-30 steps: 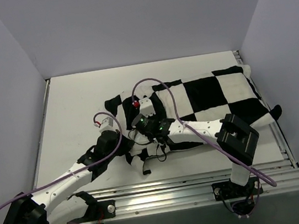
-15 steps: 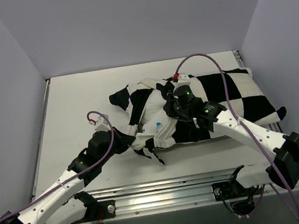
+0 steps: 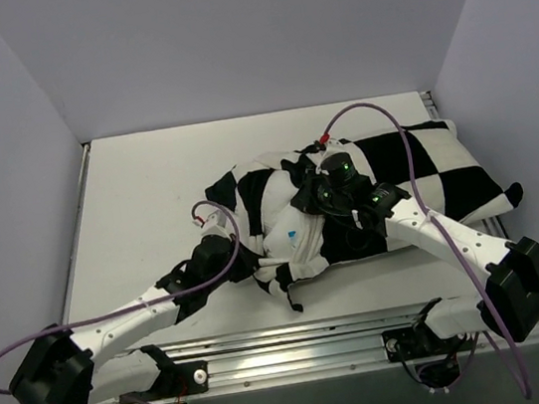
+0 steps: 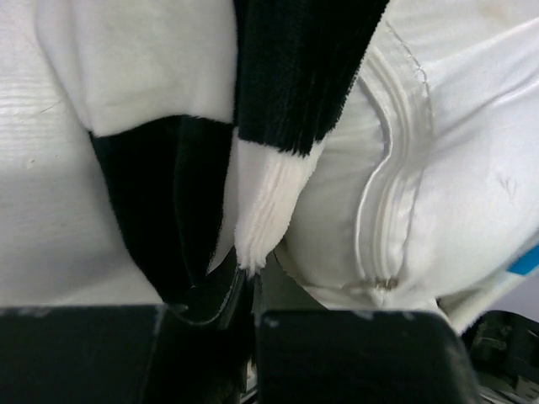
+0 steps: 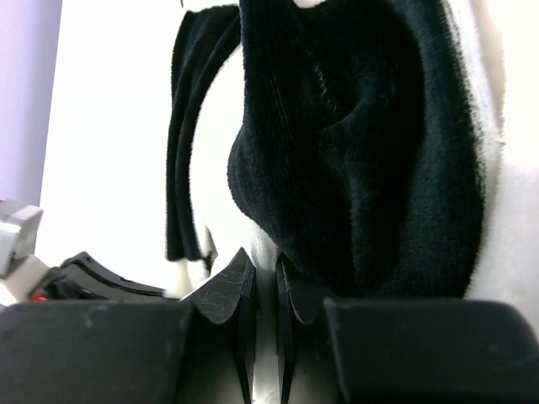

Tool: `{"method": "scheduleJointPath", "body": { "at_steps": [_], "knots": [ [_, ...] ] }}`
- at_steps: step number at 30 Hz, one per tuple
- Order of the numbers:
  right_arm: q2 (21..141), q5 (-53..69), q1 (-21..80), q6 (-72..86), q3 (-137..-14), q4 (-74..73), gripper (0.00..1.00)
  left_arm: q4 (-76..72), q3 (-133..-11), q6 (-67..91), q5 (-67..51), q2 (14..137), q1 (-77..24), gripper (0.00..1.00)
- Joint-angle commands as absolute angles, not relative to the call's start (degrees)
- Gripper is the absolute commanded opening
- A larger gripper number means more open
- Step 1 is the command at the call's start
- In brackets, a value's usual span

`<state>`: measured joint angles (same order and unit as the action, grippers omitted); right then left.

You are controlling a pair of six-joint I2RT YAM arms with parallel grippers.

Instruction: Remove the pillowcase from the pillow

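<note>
The black-and-white checkered pillowcase (image 3: 400, 168) lies across the right half of the table, bunched up near the middle. The white pillow (image 3: 279, 213) bulges out of its left end, with a blue mark (image 3: 291, 231) on it. My left gripper (image 3: 248, 263) is at the pillow's near-left corner. In the left wrist view it (image 4: 253, 282) is shut on the pillowcase edge (image 4: 269, 210), beside the pillow's zipper seam (image 4: 379, 202). My right gripper (image 3: 300, 190) sits on the bunched fabric. In the right wrist view it (image 5: 268, 269) is shut on a fold of the pillowcase (image 5: 354, 168).
The white table (image 3: 139, 200) is enclosed by pale walls on three sides. Aluminium rails (image 3: 368, 334) run along the near edge. Purple cables (image 3: 378, 116) loop above both arms. The right arm's elbow (image 3: 516, 278) hangs over the near right corner.
The right gripper has dragged the pillowcase rightward, baring the white pillow end. The left gripper has moved right, in against the pillow's near-left corner.
</note>
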<state>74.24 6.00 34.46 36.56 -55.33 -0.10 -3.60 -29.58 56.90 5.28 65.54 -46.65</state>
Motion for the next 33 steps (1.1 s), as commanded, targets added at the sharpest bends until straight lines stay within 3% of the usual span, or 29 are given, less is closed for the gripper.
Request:
{"method": "scheduleJointPath", "body": {
  "at_steps": [1, 10, 16, 22, 28, 33],
  "knots": [
    [75.06, 3.95, 34.80, 38.93, -61.07, 8.09, 0.00, -8.42, -32.60, 56.07, 6.86, 72.48, -48.95, 0.06],
    [74.80, 3.25, 34.72, 41.57, -72.24, 2.90, 0.00, -23.97, -27.78, 58.01, 12.92, 80.33, -50.18, 0.13],
    [74.53, 0.89, 34.80, 46.14, -73.39, 3.43, 0.00, -30.31, -28.65, 57.49, 23.80, 79.72, -56.76, 0.25],
    [76.11, 1.84, 34.98, 45.62, -75.32, 2.73, 0.00, -30.86, -30.59, 52.21, 29.44, 75.51, -62.23, 0.43],
    [71.73, 10.43, 36.65, 39.39, -70.24, -1.65, 0.00, -23.13, -25.41, 57.47, 33.83, 70.24, -61.61, 0.48],
    [63.03, 13.36, 37.44, 32.63, -58.31, -6.40, 0.00, -6.47, -26.10, 57.13, 34.10, 60.31, -60.38, 0.79]
  ]
}}
